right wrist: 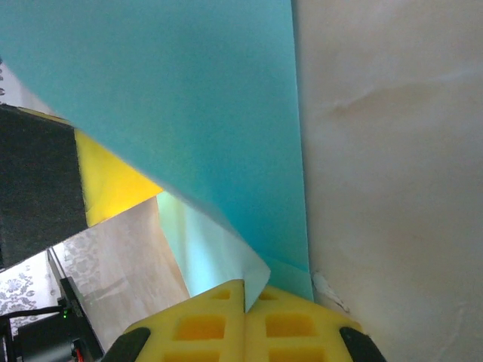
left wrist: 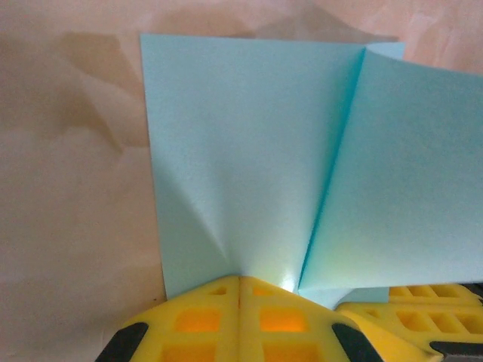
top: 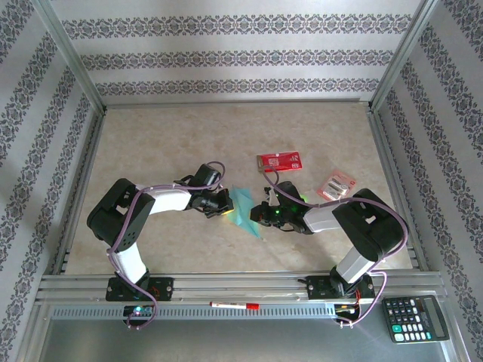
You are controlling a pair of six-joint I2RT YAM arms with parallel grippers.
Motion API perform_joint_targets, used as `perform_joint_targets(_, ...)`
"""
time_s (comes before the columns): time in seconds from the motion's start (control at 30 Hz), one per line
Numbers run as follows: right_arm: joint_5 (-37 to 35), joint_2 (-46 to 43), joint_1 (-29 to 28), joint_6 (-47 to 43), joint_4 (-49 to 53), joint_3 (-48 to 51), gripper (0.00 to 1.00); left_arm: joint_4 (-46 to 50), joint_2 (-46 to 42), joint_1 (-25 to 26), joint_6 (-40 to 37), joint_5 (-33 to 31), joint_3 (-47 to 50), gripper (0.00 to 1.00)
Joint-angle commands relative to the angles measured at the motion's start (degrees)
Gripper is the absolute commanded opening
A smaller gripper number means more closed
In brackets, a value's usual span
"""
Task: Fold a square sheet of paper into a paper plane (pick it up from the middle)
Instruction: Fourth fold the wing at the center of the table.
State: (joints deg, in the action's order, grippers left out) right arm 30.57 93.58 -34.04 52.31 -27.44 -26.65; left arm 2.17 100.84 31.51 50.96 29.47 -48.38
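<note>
L gripper [left wrist: 239, 280] clamped shut on near edge of paper sheet [left wrist: 241, 151]; R gripper [right wrist: 245, 285] pinched shut on opp. edge. Light-blue sheet, centre-creased, held mid-table [top: 189, 136] betw. both. Red packet [top: 280, 161] seen at 1 o'clock, apart.

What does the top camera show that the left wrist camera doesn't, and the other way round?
Top camera: the red packet, the calculator and a pen. Left wrist: the crease running up the light-blue paper sheet, and the left gripper shut on its near edge. Both: the sheet and the left gripper pinching it.
</note>
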Motion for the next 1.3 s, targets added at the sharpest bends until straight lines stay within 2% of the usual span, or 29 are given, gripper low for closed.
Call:
perform_joint_targets(0.0,1.70,-0.94,0.73,-1.96,2.84,-1.19,0.00,5.79,0.50,0.49,-2.31,-3.17,-0.60,0.00)
perform_joint_targets(0.53,2.22,1.08,1.76,-1.82,3.32,-1.30,0.00,7.09,-1.16,0.49,-3.06,-3.05,-1.90,0.00)
perform_joint_targets(0.67,2.12,1.28,1.70,-1.80,3.38,-1.47,0.00,8.33,-2.28,0.47,-3.96,-3.03,-3.33,0.05)
perform_joint_targets(0.83,2.04,1.28,1.66,-1.76,3.27,-1.48,0.00,9.84,-5.25,0.49,-5.35,-3.76,-4.75,0.18)
perform_joint_targets(0.93,2.04,1.34,1.61,-1.68,3.23,-1.43,0.00,8.43,-7.40,0.63,-5.63,-2.71,-4.55,0.22)
perform_joint_targets(1.0,1.87,1.42,1.63,-1.67,3.16,-1.30,0.00,5.06,-8.28,1.21,-4.73,-0.74,-3.81,0.21)
perform_joint_targets(1.07,1.73,1.43,1.61,-1.64,3.11,-1.32,0.00,1.93,-7.93,2.24,-3.60,1.96,-4.22,0.15)
perform_joint_targets(1.27,1.60,1.56,1.58,-1.64,3.05,-1.30,0.00,-0.49,-2.79,5.05,-2.49,5.56,-8.01,0.05)
